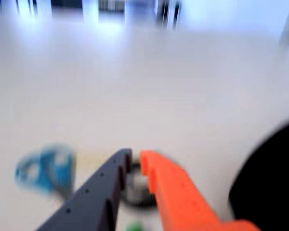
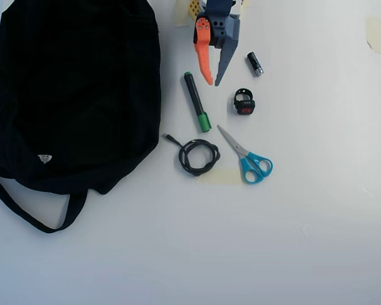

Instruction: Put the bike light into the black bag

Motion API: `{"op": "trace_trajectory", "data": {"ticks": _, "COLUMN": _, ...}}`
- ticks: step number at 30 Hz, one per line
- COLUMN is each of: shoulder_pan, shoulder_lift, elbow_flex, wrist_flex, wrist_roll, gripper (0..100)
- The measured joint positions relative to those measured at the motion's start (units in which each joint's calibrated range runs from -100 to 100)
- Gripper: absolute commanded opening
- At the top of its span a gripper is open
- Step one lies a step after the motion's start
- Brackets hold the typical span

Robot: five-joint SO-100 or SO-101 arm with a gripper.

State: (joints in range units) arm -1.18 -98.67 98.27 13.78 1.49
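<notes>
In the overhead view the bike light, a small black block with a red front and a loop strap, lies on the white table right of centre. The black bag fills the left side, with a white triangular label and a strap trailing toward the front. My gripper hangs at the top centre with its orange and grey fingers pointing down the picture. Its tips sit left of and slightly above the bike light, apart from it. The jaws stand a narrow gap apart with nothing between them. The blurred wrist view shows my gripper and the bag's edge, not the light.
A green-capped black marker lies just left of the gripper tips. A small black-and-silver cylinder lies to the tips' upper right. Below are a coiled black cable and blue-handled scissors. Yellowish tape marks the table's top right.
</notes>
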Motion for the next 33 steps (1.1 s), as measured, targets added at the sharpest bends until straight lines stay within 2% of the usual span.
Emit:
{"op": "trace_trajectory", "data": {"ticks": 3, "shoulder_pan": 2.2, "shoulder_lift": 2.08, "elbow_flex": -0.55, "wrist_flex": -4.89, "wrist_roll": 0.0, "gripper": 2}}
{"op": "trace_trajectory", "data": {"ticks": 8, "shoulder_pan": 2.28, "shoulder_lift": 12.45, "elbow_flex": -8.49, "wrist_flex": -6.01, "wrist_roll": 0.0, "gripper": 2}}
{"op": "trace_trajectory", "data": {"ticks": 19, "shoulder_pan": 2.65, "shoulder_lift": 50.56, "elbow_flex": -49.21, "wrist_flex": -6.01, "wrist_roll": -0.1, "gripper": 2}}
{"op": "trace_trajectory", "data": {"ticks": 33, "shoulder_pan": 0.66, "shoulder_lift": 86.59, "elbow_flex": -85.77, "wrist_flex": -6.01, "wrist_roll": -0.29, "gripper": 2}}
